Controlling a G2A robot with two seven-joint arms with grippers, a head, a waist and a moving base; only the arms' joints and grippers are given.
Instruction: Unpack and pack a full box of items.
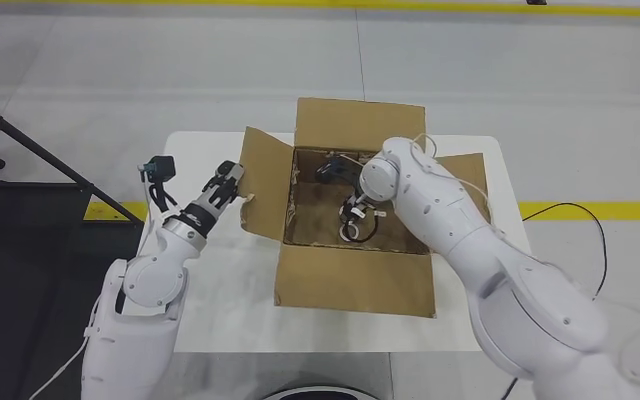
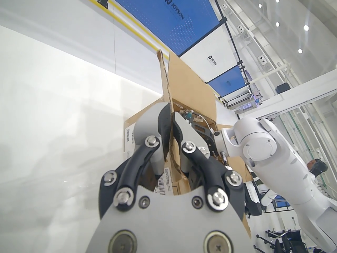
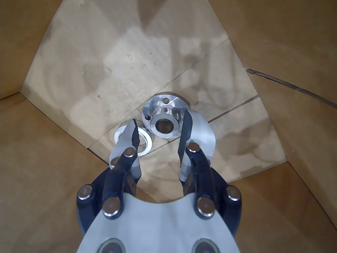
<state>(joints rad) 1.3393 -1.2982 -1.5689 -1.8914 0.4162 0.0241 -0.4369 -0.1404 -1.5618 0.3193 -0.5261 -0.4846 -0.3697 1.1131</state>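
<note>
While the left gripper (image 2: 171, 122) pinches the brown cardboard box's (image 1: 355, 280) side flap (image 2: 189, 88) steady, the right gripper (image 3: 160, 122), open, straddles a shiny flanged metal hub (image 3: 158, 105) on the box floor. It should close squarely on the hub's neck, avoiding the neighbouring silver ring (image 3: 146, 140).

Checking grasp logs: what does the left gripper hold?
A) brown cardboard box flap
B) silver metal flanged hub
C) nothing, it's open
A: the left gripper is shut on the edge of the brown cardboard box flap. The silver metal flanged hub lies on the box floor, between the fingers of the open right gripper.
</note>
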